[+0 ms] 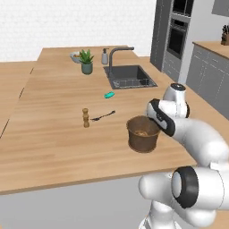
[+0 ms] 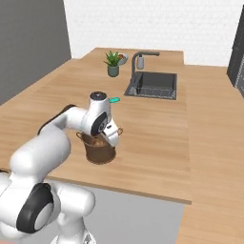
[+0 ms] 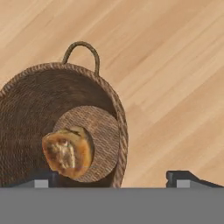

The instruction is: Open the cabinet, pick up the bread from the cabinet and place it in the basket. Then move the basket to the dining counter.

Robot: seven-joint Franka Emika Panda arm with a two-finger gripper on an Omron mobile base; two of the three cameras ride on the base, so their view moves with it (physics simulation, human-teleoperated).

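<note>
- At lower centre of the left base view, the basket (image 1: pixel 142 134) stands on the wooden table (image 1: pixel 49 138), near its front edge.
- Inside it, the bread (image 3: pixel 68 152) lies on the woven bottom, left of centre in the hand view.
- Above the basket's rim, the claw (image 3: pixel 114 179) hangs spread wide, gripping nothing; its fingertips show at lower left and lower right of the hand view.
- Further up the table sit a pepper mill (image 1: pixel 86 117) and the sink (image 1: pixel 129 77).

basket (image 3: pixel 65 109) cut off at hand view's left edge, small grey object (image 1: pixel 103 116) by pepper mill (image 1: pixel 85 117) unidentifiable
</note>
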